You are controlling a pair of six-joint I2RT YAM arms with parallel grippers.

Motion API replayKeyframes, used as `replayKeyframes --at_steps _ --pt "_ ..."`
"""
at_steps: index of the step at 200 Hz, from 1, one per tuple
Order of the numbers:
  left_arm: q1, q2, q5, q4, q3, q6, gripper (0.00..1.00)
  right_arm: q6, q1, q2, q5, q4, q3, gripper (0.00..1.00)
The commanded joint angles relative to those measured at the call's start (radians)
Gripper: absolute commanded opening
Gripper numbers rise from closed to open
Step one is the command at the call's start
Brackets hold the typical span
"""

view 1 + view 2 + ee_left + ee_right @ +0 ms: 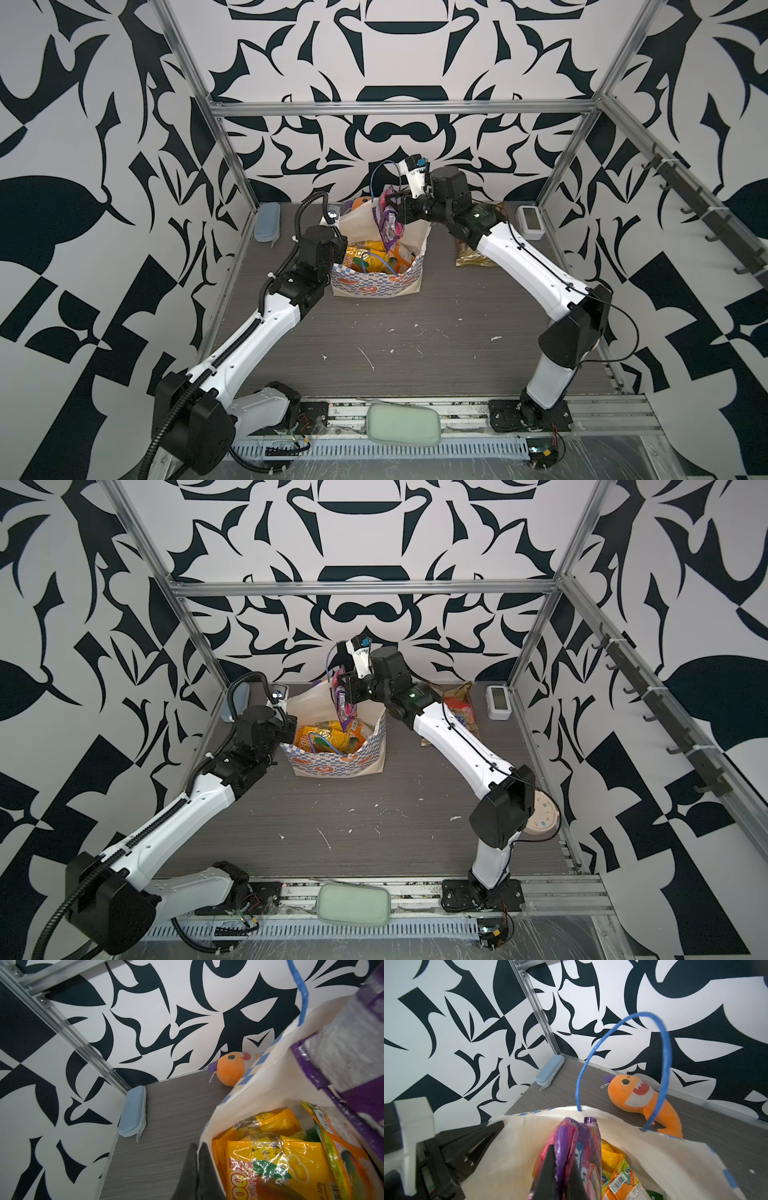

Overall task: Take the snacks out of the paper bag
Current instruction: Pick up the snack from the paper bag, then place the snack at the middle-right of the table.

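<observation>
Grey woodgrain table (415,332), black-white patterned walls (395,50); left gripper (198,1147) pinches paper bag (376,286) rim, right gripper (562,1159) clamps purple packet (571,1136).

Snacks (368,257) in paper bag (374,287); plush toy (639,1095) behind.

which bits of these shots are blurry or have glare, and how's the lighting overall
Left wrist view: the purple packet close to the lens is smeared, and the yellow packet shows white glare on its crinkled film. Right wrist view: the purple packet nearest the lens is soft, while the orange plush toy is sharp. Both top views: even light, no hard shadows, slightly soft overall.
</observation>
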Motion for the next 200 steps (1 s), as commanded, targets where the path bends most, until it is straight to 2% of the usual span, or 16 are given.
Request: replayKeyframes --at_steps 1,46,76,106,152,176,200 --pt "0.028 -0.022 -0.023 0.100 0.067 -0.026 0.00 0.002 -0.012 -0.037 -0.070 0.107 0.102 0.00" --pt "0.064 -0.014 -0.039 0.088 0.066 -0.044 0.00 0.048 -0.027 -0.054 -0.157 0.094 0.187 0.00" --pt "0.082 -0.014 -0.026 0.093 0.056 -0.064 0.00 0.056 -0.039 -0.139 -0.163 0.096 0.148 0.00" --pt "0.084 -0.012 -0.020 0.102 0.056 -0.072 0.00 0.091 -0.104 -0.257 -0.122 0.063 0.073 0.00" --pt "0.084 -0.007 -0.003 0.108 0.052 -0.076 0.00 0.048 -0.257 -0.449 0.123 -0.129 -0.103 0.00" --pt "0.082 -0.005 0.007 0.108 0.050 -0.086 0.00 0.032 -0.365 -0.475 0.259 -0.286 -0.147 0.00" --pt "0.083 -0.005 0.017 0.113 0.044 -0.092 0.00 0.054 -0.478 -0.473 0.463 -0.383 -0.214 0.00"
